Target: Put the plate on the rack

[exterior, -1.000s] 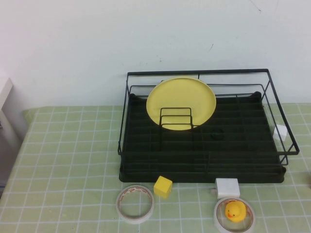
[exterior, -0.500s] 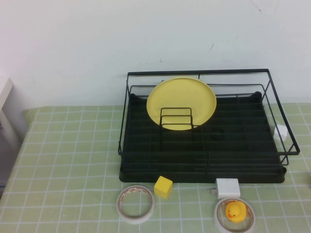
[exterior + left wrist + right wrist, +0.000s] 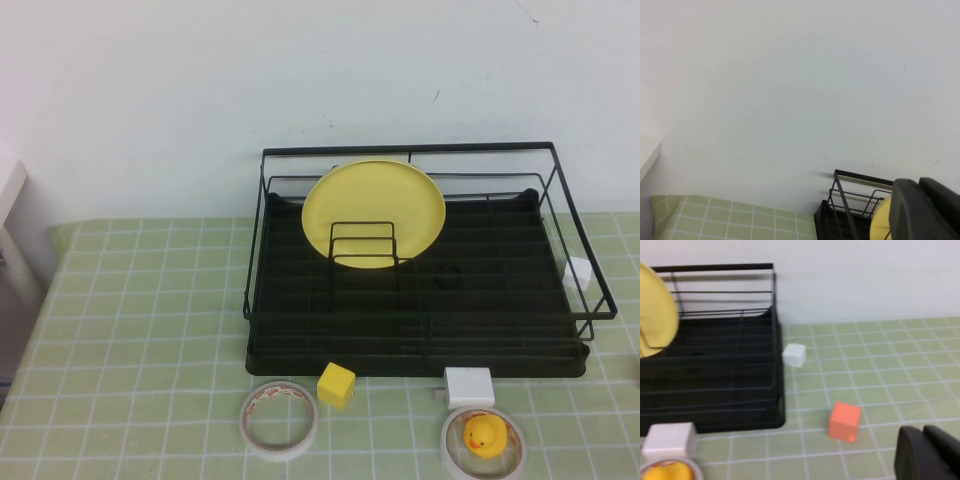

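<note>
The pale-yellow plate (image 3: 373, 212) stands upright on edge inside the black wire rack (image 3: 410, 150), leaning in the small wire loops at the rack's back left. It also shows in the left wrist view (image 3: 880, 220) and the right wrist view (image 3: 655, 310). Neither arm shows in the high view. My left gripper (image 3: 919, 186) is shut and empty, held high to the left of the rack (image 3: 840, 200). My right gripper (image 3: 923, 432) is shut and empty, above the mat to the right of the rack (image 3: 715, 370).
In front of the rack lie a yellow cube (image 3: 336, 384), a white tape ring (image 3: 279, 419), a white block (image 3: 468, 385) and a rubber duck (image 3: 483, 436) inside a tape roll. A white cube (image 3: 794, 354) and an orange cube (image 3: 844, 421) lie right of the rack.
</note>
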{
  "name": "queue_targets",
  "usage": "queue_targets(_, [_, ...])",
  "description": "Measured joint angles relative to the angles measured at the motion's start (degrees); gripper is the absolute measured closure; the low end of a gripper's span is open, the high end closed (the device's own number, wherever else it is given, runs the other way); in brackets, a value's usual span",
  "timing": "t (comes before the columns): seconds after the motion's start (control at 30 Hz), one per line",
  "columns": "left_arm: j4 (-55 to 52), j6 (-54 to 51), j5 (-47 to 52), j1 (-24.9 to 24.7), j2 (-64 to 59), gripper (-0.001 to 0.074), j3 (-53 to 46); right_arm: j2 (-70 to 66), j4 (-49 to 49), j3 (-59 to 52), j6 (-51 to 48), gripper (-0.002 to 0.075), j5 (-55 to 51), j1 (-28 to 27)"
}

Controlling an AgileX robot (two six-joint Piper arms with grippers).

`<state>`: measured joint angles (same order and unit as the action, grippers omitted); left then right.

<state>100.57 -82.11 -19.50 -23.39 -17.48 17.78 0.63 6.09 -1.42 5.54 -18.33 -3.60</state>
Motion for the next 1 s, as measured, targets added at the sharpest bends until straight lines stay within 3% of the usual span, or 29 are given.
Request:
queue_targets(0.17, [0.0, 0.0, 0.0, 0.0, 0.0, 0.0737, 0.0, 0.0, 0.03, 0.1, 2.32, 0.0715, -0.54, 3.14])
queue_targets(1.0, [0.0, 2.97, -1.29, 0.0, 0.0, 0.0736, 0.0, 0.0, -0.2, 0.1, 2.54, 0.0715, -0.77, 3.24])
